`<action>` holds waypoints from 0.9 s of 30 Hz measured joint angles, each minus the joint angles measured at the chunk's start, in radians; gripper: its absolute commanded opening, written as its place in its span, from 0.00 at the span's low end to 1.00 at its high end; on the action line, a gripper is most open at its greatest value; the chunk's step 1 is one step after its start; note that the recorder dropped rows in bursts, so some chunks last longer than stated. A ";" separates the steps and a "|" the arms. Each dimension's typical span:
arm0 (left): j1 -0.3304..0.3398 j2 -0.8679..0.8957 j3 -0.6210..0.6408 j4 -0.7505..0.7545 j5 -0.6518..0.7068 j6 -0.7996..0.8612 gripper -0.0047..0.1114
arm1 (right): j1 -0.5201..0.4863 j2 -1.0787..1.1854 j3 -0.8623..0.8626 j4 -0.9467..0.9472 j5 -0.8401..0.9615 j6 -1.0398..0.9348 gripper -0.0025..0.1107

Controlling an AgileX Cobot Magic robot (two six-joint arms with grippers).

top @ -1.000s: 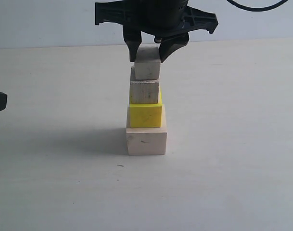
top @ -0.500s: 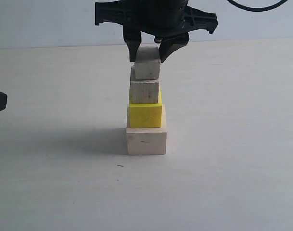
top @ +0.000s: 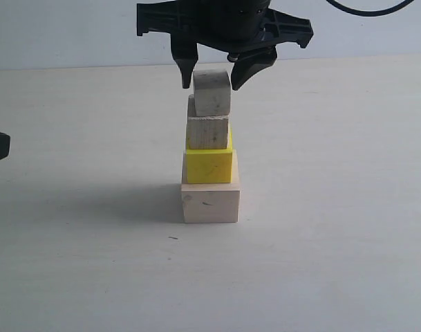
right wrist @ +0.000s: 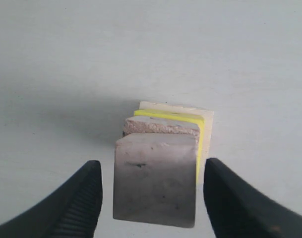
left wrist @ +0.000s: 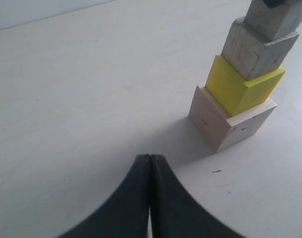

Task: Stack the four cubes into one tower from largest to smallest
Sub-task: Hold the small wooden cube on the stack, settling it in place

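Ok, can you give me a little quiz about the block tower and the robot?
1. True or false: the yellow cube sits right on the big pale cube.
2. How many cubes are in the tower? A two, B three, C four.
3. Is the right pincer squeezing the top cube?
Key: 1 true. 2 C. 3 No, it is open, with a gap on each side.

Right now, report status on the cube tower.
Right gripper open, straddling smallest cube, not touching. Left gripper shut, off to the side. Tower four high. Nothing in the way.
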 measured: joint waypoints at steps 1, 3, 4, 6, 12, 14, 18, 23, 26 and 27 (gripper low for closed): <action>0.000 0.000 0.000 0.000 0.000 0.000 0.04 | 0.000 0.000 0.000 0.000 0.000 0.000 0.54; 0.000 0.000 0.000 0.000 0.000 0.000 0.04 | 0.000 0.000 0.000 0.004 0.000 0.000 0.54; 0.000 0.000 0.000 0.000 0.000 0.000 0.04 | 0.000 0.000 0.000 0.010 0.000 0.000 0.54; 0.000 0.000 0.000 0.000 0.000 0.000 0.04 | 0.000 0.000 0.000 0.017 0.000 0.000 0.54; 0.000 0.000 0.000 0.000 0.000 0.000 0.04 | 0.000 0.000 0.000 0.024 0.000 0.000 0.54; 0.000 0.000 0.000 0.000 0.000 0.000 0.04 | 0.000 0.000 0.000 0.030 0.000 0.000 0.54; 0.000 0.000 0.000 0.000 0.000 0.000 0.04 | 0.000 0.000 0.000 0.034 0.000 0.000 0.54; 0.000 0.000 0.000 0.000 0.000 0.000 0.04 | 0.000 0.000 0.000 0.035 0.000 0.000 0.54; 0.000 0.000 0.000 0.000 0.000 0.000 0.04 | 0.000 0.000 0.000 0.035 0.000 0.000 0.54; 0.000 0.000 0.000 0.000 0.000 0.000 0.04 | 0.000 0.000 0.000 0.035 0.000 0.000 0.54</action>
